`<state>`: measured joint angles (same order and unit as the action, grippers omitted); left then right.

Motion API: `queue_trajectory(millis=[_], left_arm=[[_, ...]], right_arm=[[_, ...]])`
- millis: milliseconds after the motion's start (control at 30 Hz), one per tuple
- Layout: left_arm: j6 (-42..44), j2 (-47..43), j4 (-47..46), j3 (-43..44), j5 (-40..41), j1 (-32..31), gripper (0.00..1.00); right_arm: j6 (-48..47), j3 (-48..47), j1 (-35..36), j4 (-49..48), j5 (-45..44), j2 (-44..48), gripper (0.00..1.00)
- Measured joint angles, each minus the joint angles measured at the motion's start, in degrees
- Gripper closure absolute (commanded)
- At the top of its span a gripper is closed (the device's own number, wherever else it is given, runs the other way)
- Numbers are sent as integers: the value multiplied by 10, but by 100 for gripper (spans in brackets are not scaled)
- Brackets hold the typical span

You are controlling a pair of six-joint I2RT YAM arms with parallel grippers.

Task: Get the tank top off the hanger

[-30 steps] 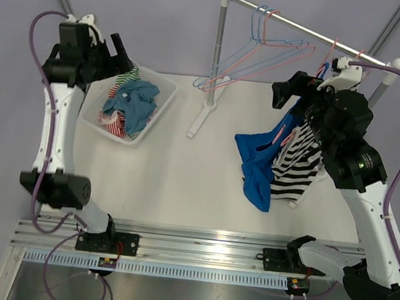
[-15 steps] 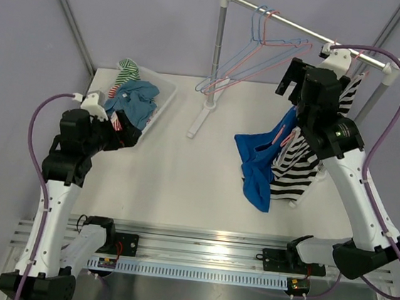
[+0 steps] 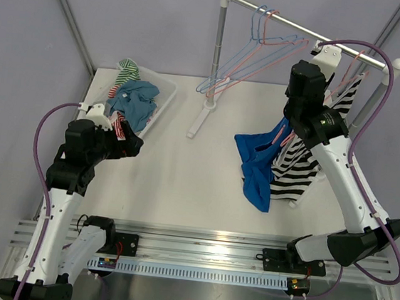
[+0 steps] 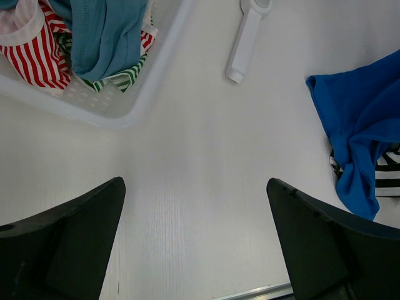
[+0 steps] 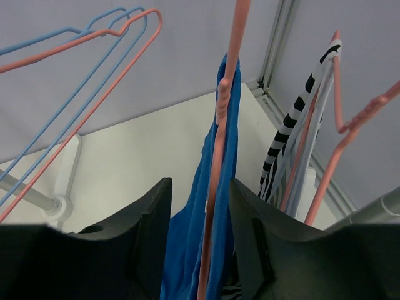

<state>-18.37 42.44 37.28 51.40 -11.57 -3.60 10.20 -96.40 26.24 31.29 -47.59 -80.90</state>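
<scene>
A blue tank top (image 3: 256, 163) hangs on a pink hanger (image 5: 219, 156) at the right of the rack, its lower part bunched on the table. My right gripper (image 3: 294, 120) has come down at that hanger. In the right wrist view, this gripper (image 5: 200, 187) is open, its jaws narrowed on either side of the blue strap (image 5: 228, 125) and the hanger wire; I cannot tell whether they touch. A black-and-white striped tank top (image 3: 295, 167) hangs just to the right on another pink hanger. My left gripper (image 3: 132, 146) hovers open over bare table, its jaws (image 4: 195, 184) empty.
A white basket (image 3: 164, 100) of clothes stands at the back left. The rack's rail (image 3: 299, 28) carries several empty blue and pink hangers (image 3: 260, 56). Its white foot (image 3: 199, 121) lies mid-table. The rail's right post stands close behind my right arm.
My right arm has swung down and in over the blue tank top's hanger, and its jaws have narrowed around it. My left arm dropped from above the basket to well above the table.
</scene>
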Motion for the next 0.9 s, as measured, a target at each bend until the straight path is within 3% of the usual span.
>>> queue_trajectory(millis=[100, 233, 500, 900], left_arm=[[2, 0, -2, 0, 0, -2, 1], [3, -1, -2, 0, 0, -5, 1], [4, -1, -2, 0, 0, -9, 1], [5, -4, -2, 0, 4, -9, 1]], right_arm=[[-1, 2, 0, -6, -7, 0, 53], [-2, 9, 0, -6, -11, 0, 62], [1, 17, 0, -10, -7, -1, 100], [12, -48, 10, 15, 58, -7, 100]])
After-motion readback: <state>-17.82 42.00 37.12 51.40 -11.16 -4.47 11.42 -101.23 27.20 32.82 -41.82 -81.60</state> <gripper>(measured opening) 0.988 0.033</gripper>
